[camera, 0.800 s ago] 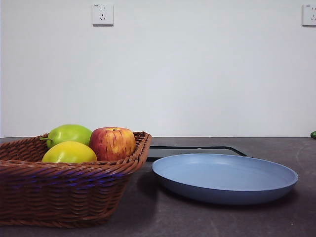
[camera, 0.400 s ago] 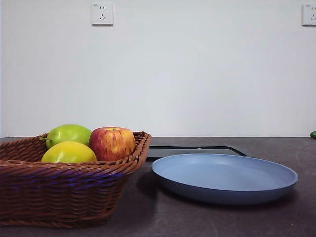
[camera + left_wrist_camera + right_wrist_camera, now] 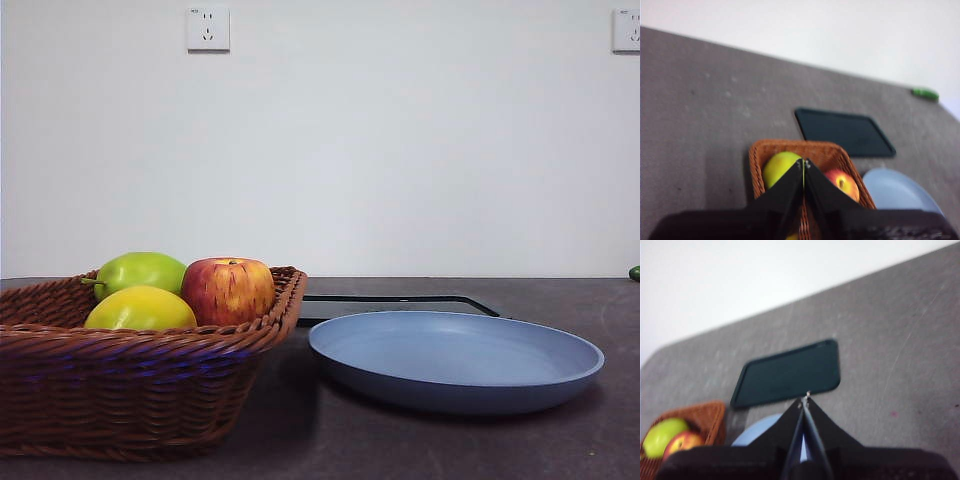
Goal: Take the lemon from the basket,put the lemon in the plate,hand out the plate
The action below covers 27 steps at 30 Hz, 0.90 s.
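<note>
The lemon [image 3: 140,310] lies at the front left of the wicker basket [image 3: 120,390], in front of a green fruit [image 3: 140,270] and beside a red-yellow apple [image 3: 228,290]. The blue-grey plate [image 3: 455,362] stands empty just right of the basket. My left gripper [image 3: 803,162] is shut and empty, high above the basket [image 3: 830,150]; its jaws hide most of the lemon, of which only a yellow sliver [image 3: 791,236] shows. My right gripper [image 3: 804,400] is shut and empty, high above the plate [image 3: 760,434]. Neither gripper shows in the front view.
A flat black tray [image 3: 400,303] lies behind the plate; it also shows in the left wrist view [image 3: 845,131] and the right wrist view [image 3: 790,372]. A small green thing [image 3: 634,272] lies at the far right of the table. A white wall stands behind.
</note>
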{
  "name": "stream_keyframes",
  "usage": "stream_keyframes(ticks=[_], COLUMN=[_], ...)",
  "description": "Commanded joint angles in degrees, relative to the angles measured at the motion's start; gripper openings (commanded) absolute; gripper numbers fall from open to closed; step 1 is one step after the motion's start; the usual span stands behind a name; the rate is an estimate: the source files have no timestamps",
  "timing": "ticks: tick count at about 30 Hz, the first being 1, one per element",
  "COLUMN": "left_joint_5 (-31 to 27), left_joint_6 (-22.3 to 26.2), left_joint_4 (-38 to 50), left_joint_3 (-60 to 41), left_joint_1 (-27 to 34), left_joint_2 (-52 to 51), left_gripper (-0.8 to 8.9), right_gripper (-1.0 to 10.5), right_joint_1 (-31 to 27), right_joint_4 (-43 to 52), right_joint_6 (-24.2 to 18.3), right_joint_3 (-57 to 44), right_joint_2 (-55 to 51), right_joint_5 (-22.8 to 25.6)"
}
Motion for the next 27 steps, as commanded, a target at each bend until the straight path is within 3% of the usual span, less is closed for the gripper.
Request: stream_keyframes(ticks=[1,4,12,15,16,18,20,22,27], left_joint_5=[2.05,4.50,7.30,8.35,8.13,7.23,6.82,7.17,11.72], left_joint_6=[5.81,6.82,5.07,4.74,3.37,1.97,0.22,-1.42,-2.45], left_joint_4=[-3.41,-4.24,-3.43,-3.15,-3.08,-2.86,-3.58,-4.13,-4.35], left_joint_3=[6.03,10.38,15.78,15.89,15.89,15.89,15.89,15.91,15.91], left_joint_1=[0.09,0.07,0.07,0.09,0.09,0.09,0.11,0.09,-0.24], left_joint_2=[6.60,11.45,15.12,15.12,15.17,15.76,16.63,18.03,23.21], left_gripper=[0.07,0.08,0.31,2.40,3.62,4.63,4.86,4.85,4.85], right_gripper=[0.0,0.0,0.2,1.4,2.2,3.6,4.7,5.0,4.9], right_joint_1=[0.07,0.07,0.04,0.07,0.04,0.04,0.04,0.04,0.07], right_joint_4=[-3.17,-3.76,0.20,0.46,0.48,0.46,-0.39,-1.01,-2.54], right_joint_6=[-4.74,-6.64,-5.90,-6.10,-6.19,-5.97,-5.92,-5.95,-5.18], right_joint_3=[5.55,9.25,11.80,11.80,11.80,11.80,11.80,11.80,11.82], right_joint_2=[5.62,9.88,12.94,12.96,13.11,13.66,14.93,17.03,25.00], right_joint_5=[-1.46,-1.05,-1.05,-1.07,-1.01,0.57,3.67,4.31,0.98])
